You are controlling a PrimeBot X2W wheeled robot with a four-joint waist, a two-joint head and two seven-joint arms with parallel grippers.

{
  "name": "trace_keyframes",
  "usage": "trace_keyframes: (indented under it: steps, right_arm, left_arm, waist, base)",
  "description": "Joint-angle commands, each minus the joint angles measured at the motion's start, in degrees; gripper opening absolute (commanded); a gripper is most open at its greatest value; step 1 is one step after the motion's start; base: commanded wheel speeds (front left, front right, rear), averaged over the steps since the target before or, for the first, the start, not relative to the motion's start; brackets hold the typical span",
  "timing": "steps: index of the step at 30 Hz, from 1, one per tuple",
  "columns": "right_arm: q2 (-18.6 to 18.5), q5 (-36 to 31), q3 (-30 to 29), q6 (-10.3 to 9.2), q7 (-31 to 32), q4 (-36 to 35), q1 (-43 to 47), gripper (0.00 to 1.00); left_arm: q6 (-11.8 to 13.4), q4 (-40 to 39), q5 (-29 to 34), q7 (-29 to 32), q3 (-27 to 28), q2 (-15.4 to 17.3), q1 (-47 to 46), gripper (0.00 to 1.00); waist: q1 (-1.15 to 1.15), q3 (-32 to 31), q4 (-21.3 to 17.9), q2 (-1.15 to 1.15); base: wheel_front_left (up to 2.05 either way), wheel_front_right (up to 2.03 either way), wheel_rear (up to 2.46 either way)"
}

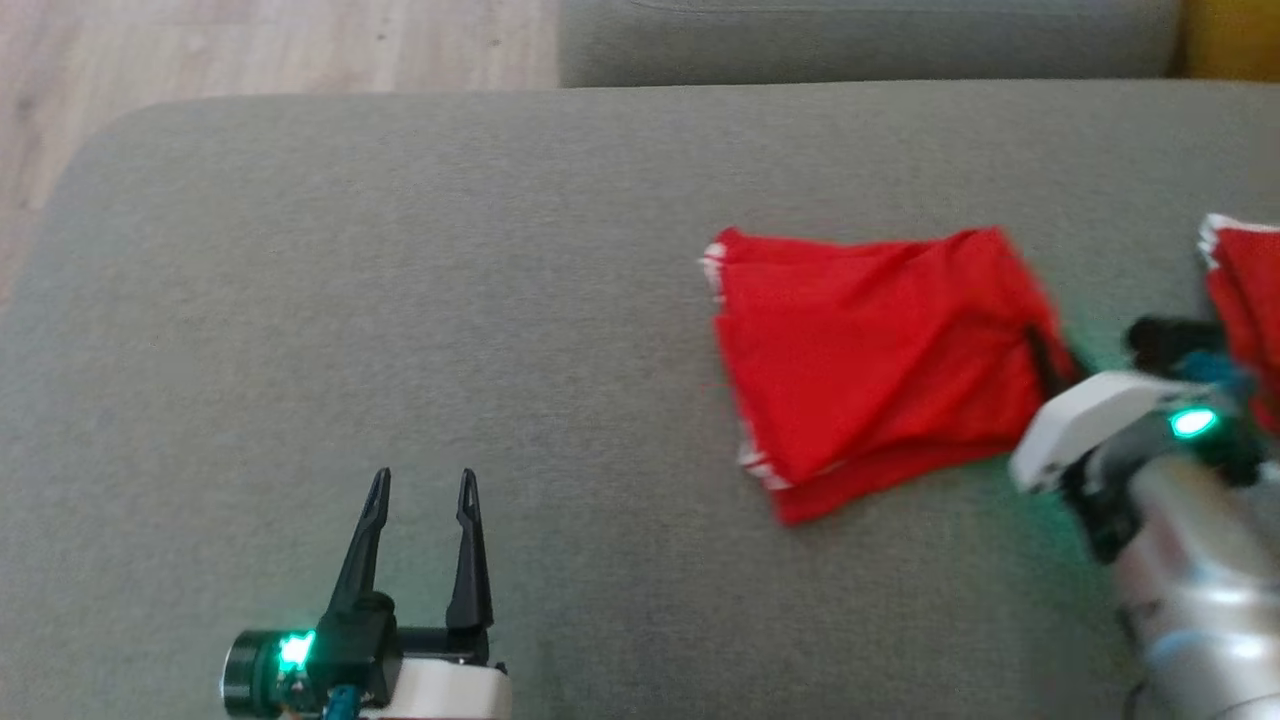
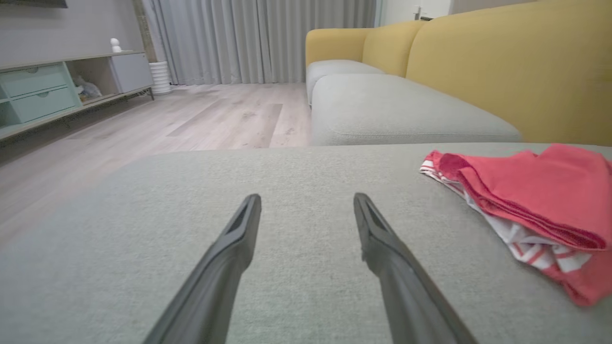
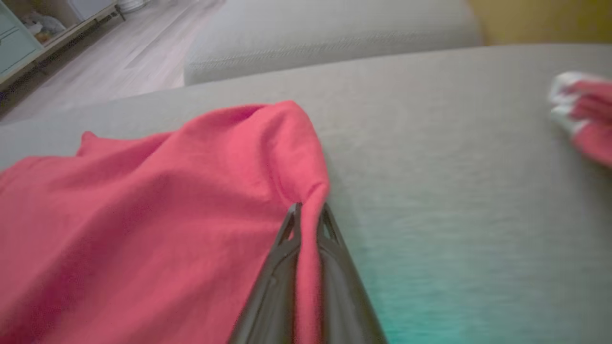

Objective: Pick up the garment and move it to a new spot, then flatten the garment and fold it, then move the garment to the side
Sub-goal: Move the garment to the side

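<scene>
The garment [image 1: 870, 360], red with white trim, lies folded on the grey cushion [image 1: 400, 300], right of centre. My right gripper [image 1: 1042, 362] reaches in from the lower right and is shut on the garment's right edge. In the right wrist view a pinch of the red cloth [image 3: 143, 215] rises between the closed fingers of the right gripper [image 3: 308, 212]. My left gripper [image 1: 423, 485] rests open at the lower left, well away from the garment, with nothing between its fingers. The left gripper [image 2: 306, 200] points across bare cushion, the garment [image 2: 535, 200] off to its right.
A second red and white cloth [image 1: 1245, 290] lies at the cushion's far right edge, also seen blurred as the cloth [image 3: 583, 114]. Another grey seat cushion [image 1: 860, 40] sits behind, with a yellow sofa back [image 2: 502, 62]. Wooden floor [image 1: 200, 50] lies beyond the cushion's left corner.
</scene>
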Motion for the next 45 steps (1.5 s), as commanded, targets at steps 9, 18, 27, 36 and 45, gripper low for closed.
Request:
trace_keyframes:
  steps: [9, 18, 27, 36, 45]
  right_arm:
    - [-13.55, -1.09, -1.92, -0.04, 1.27, -6.98, -5.58, 0.00]
    - [-23.00, -2.32, -8.46, -0.04, 1.86, -10.17, -8.02, 1.00]
    - [-16.50, -9.05, -13.01, -0.04, -1.81, -12.17, -3.02, 1.00]
    - [-3.18, -8.86, -9.35, -0.04, -5.53, -17.78, 9.09, 1.00]
    - [4.30, -5.72, 3.37, -0.04, -9.86, -20.35, 20.58, 1.00]
  left_arm:
    - [-1.62, -2.95, 0.48, -0.46, 1.62, -0.29, -3.63, 1.00]
    - [-1.78, -3.45, 2.43, -0.46, 1.45, -0.29, -5.58, 1.00]
    - [-2.23, -3.13, 1.85, -0.46, 1.87, -0.29, -6.47, 1.00]
    - [-1.34, -1.13, 0.72, -0.46, 1.53, -0.29, -5.46, 1.00]
    - [-1.40, 1.90, 0.37, -0.46, 2.05, -0.29, -2.56, 1.00]
  waist:
    - [-0.01, 2.41, -7.09, 0.00]
    - [-0.01, 5.89, -9.49, 0.00]
    - [-0.01, 4.70, -8.65, 0.00]
    - [-0.01, -1.77, -5.05, 0.00]
    - [-0.01, -9.81, -3.27, 0.00]
  base:
    - [0.00, 0.00, 0.00]
    - [0.00, 0.00, 0.00]
    - [0.00, 0.00, 0.00]
    - [0.00, 0.00, 0.00]
    - [0.00, 0.00, 0.00]
